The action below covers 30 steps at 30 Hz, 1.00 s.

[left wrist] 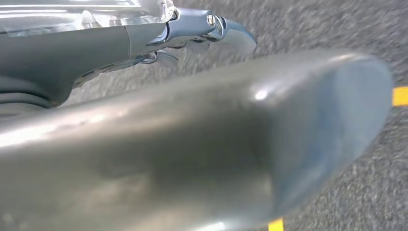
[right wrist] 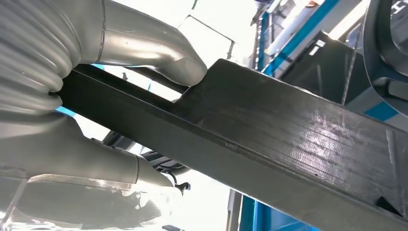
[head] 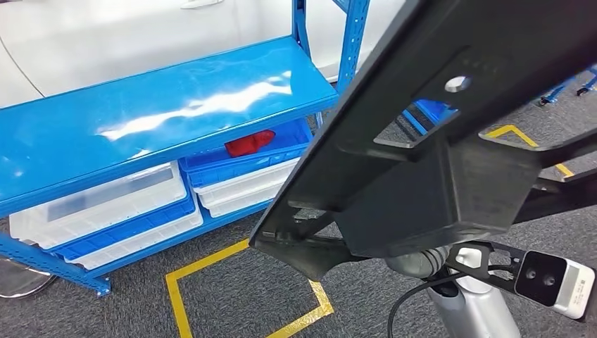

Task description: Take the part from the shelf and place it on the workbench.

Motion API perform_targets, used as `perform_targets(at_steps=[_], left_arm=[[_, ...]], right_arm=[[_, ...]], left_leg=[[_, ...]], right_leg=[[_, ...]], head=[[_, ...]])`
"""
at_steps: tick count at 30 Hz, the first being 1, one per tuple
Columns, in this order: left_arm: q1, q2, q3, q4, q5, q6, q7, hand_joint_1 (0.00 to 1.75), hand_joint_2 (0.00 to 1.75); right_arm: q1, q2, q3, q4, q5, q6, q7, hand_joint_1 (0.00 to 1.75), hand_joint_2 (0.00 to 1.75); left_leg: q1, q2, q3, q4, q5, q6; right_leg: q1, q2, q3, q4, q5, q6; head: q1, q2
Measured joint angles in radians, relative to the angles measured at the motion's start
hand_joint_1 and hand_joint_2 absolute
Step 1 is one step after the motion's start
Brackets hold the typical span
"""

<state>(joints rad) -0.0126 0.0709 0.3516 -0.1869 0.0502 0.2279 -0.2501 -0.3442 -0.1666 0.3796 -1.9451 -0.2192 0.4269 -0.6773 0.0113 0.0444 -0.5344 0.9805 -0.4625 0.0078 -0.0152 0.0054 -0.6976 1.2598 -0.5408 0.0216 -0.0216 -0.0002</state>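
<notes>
- The black part point(head: 450, 134) in your right hand point(right wrist: 110, 110) fills the right of your head view, blocking sight there.
- The blue shelf point(head: 141, 113) stands close left; its top deck lies bare.
- Bins point(head: 105, 204) crowd the lower tier.
- Grey floor point(head: 239, 296) below is open.

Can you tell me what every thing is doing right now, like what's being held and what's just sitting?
black part: held up off the shelf, tilted.
right hand: grips the black part.
left hand: holds nothing I can see.
blue shelf: top board bare.
bins: sitting on the lower shelf.
red thing: lying in a blue bin.
</notes>
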Motion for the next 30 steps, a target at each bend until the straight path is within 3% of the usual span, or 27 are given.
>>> perform_targets(at_steps=[1, 3, 5, 7, 9, 12, 13, 14, 15, 16, 18, 20, 22, 24, 26, 28, 29, 30], left_arm=[[-0.001, -0.001, 0.002, 0.0, -0.002, 0.014, -0.007, 0.0, 0.0], [-0.003, -0.004, 0.006, 0.0, -0.005, 0.029, -0.016, 0.0, 0.0], [-0.002, -0.006, 0.01, 0.0, -0.006, 0.033, -0.019, 0.0, 0.0], [-0.004, -0.008, 0.015, 0.0, -0.007, 0.033, -0.02, 0.0, 0.0], [-0.006, -0.01, 0.017, 0.0, -0.016, 0.024, -0.017, 0.0, 0.0], [-0.006, -0.012, 0.017, 0.0, -0.028, 0.019, 0.003, 0.0, 0.0], [-0.005, -0.013, 0.017, 0.0, -0.029, 0.022, 0.011, 0.0, 0.0], [-0.005, -0.015, 0.017, 0.0, -0.03, 0.024, 0.016, 0.0, 0.0], [-0.005, -0.018, 0.017, 0.0, -0.032, 0.025, 0.02, 0.0, 0.0], [-0.006, -0.019, 0.017, 0.0, -0.033, 0.027, 0.021, 0.0, 0.0], [-0.007, -0.022, 0.017, 0.0, -0.035, 0.029, 0.024, 0.0, 0.0], [-0.008, -0.023, 0.018, 0.0, -0.036, 0.03, 0.025, 0.0, 0.0], [-0.01, -0.024, 0.018, 0.0, -0.036, 0.03, 0.025, 0.0, 0.0], [-0.011, -0.025, 0.018, 0.0, -0.036, 0.03, 0.025, 0.0, 0.0], [-0.011, -0.027, 0.017, 0.0, -0.036, 0.03, 0.025, 0.0, 0.0], [-0.009, -0.027, 0.017, 0.0, -0.035, 0.03, 0.025, 0.0, 0.0], [-0.009, -0.027, 0.018, 0.0, -0.034, 0.03, 0.025, 0.0, 0.0], [-0.01, -0.028, 0.018, 0.0, -0.031, 0.031, 0.025, 0.0, 0.0]], right_arm=[[0.0, -0.008, 0.001, -0.008, -0.001, -0.004, 0.0, 1.75, 1.75], [-0.001, -0.025, 0.002, -0.027, 0.001, -0.012, 0.0, 1.75, 1.75], [0.0, -0.036, 0.003, -0.042, 0.002, -0.016, 0.0, 1.75, 1.75], [0.003, -0.044, 0.004, -0.051, 0.002, -0.016, 0.001, 1.75, 1.75], [0.005, -0.052, 0.005, -0.06, 0.002, -0.011, -0.003, 1.75, 1.75], [0.007, -0.061, 0.011, -0.081, -0.004, 0.006, -0.003, 1.75, 1.75], [0.008, -0.064, 0.014, -0.088, -0.008, 0.009, 0.004, 1.75, 1.75], [0.007, -0.066, 0.017, -0.096, -0.013, 0.01, 0.012, 1.75, 1.75], [0.007, -0.068, 0.019, -0.102, -0.017, 0.01, 0.021, 1.75, 1.75], [0.007, -0.07, 0.02, -0.108, -0.021, 0.01, 0.028, 1.75, 1.75], [0.005, -0.071, 0.022, -0.118, -0.025, 0.009, 0.035, 1.75, 1.75], [0.003, -0.073, 0.023, -0.125, -0.028, 0.007, 0.038, 1.75, 1.75], [0.003, -0.077, 0.025, -0.13, -0.029, 0.007, 0.041, 1.75, 1.75], [0.002, -0.083, 0.026, -0.135, -0.029, 0.007, 0.043, 1.75, 1.75], [0.0, -0.088, 0.028, -0.137, -0.031, 0.007, 0.043, 1.75, 1.75], [0.0, -0.09, 0.031, -0.137, -0.033, 0.007, 0.043, 1.75, 1.75], [0.001, -0.092, 0.033, -0.137, -0.037, 0.007, 0.044, 1.75, 1.75], [0.0, -0.093, 0.034, -0.137, -0.044, 0.007, 0.045, 1.75, 1.75]], left_leg=[[0.0, 0.008, 0.0, 0.005, -0.004, -0.001], [-0.005, 0.021, -0.003, 0.018, -0.013, -0.009], [-0.011, 0.035, -0.006, 0.025, -0.017, -0.018], [-0.011, 0.05, -0.007, 0.027, -0.02, -0.027], [-0.007, 0.029, -0.018, 0.057, -0.048, -0.038], [-0.001, -0.024, -0.089, 0.23, -0.146, -0.049], [-0.001, -0.03, -0.112, 0.285, -0.165, -0.05], [-0.001, -0.032, -0.122, 0.309, -0.164, -0.05], [-0.001, -0.035, -0.112, 0.291, -0.143, -0.048], [0.0, -0.041, -0.084, 0.235, -0.108, -0.045], [0.001, -0.083, -0.018, 0.094, -0.048, -0.036], [0.0, -0.114, 0.008, 0.029, -0.034, -0.028], [-0.001, -0.101, 0.009, 0.019, -0.029, -0.019], [0.001, -0.077, 0.014, 0.006, -0.017, -0.006], [0.001, -0.052, 0.013, -0.002, -0.009, 0.004], [-0.002, -0.028, 0.007, 0.001, -0.008, 0.007], [-0.003, -0.016, 0.005, 0.003, -0.009, 0.007], [-0.003, -0.005, 0.003, 0.005, -0.009, 0.006]], right_leg=[[0.0, -0.011, 0.033, -0.066, 0.036, -0.001], [0.006, -0.046, 0.094, -0.19, 0.08, -0.009], [0.013, -0.059, 0.108, -0.23, 0.083, -0.02], [0.012, -0.04, 0.102, -0.234, 0.088, -0.032], [0.009, -0.024, 0.101, -0.241, 0.095, -0.044], [0.007, 0.0, 0.097, -0.243, 0.101, -0.053], [0.007, 0.01, 0.096, -0.242, 0.102, -0.053], [0.008, 0.02, 0.094, -0.24, 0.103, -0.053], [0.008, 0.031, 0.094, -0.239, 0.104, -0.052], [0.008, 0.043, 0.094, -0.237, 0.105, -0.051], [0.007, 0.063, 0.091, -0.235, 0.108, -0.046], [0.005, 0.082, 0.083, -0.235, 0.115, -0.033], [0.002, 0.101, 0.077, -0.24, 0.125, -0.017], [0.004, 0.078, 0.065, -0.22, 0.11, -0.007], [0.006, 0.028, 0.021, -0.124, 0.049, -0.001], [0.003, 0.007, -0.038, 0.011, -0.011, 0.006], [0.001, 0.005, -0.05, 0.045, -0.018, 0.009], [0.0, 0.002, -0.042, 0.038, -0.006, 0.01]], head=[[0.0, 0.0], [0.001, 0.0], [0.0, 0.0], [-0.001, 0.0], [-0.002, 0.0], [-0.003, 0.0], [-0.002, 0.0], [-0.002, 0.0], [-0.003, 0.0], [-0.002, 0.0], [-0.002, 0.0], [-0.001, 0.0], [-0.002, 0.0], [0.001, 0.0], [0.004, 0.0], [0.007, 0.0], [0.007, 0.0], [0.007, 0.0]])
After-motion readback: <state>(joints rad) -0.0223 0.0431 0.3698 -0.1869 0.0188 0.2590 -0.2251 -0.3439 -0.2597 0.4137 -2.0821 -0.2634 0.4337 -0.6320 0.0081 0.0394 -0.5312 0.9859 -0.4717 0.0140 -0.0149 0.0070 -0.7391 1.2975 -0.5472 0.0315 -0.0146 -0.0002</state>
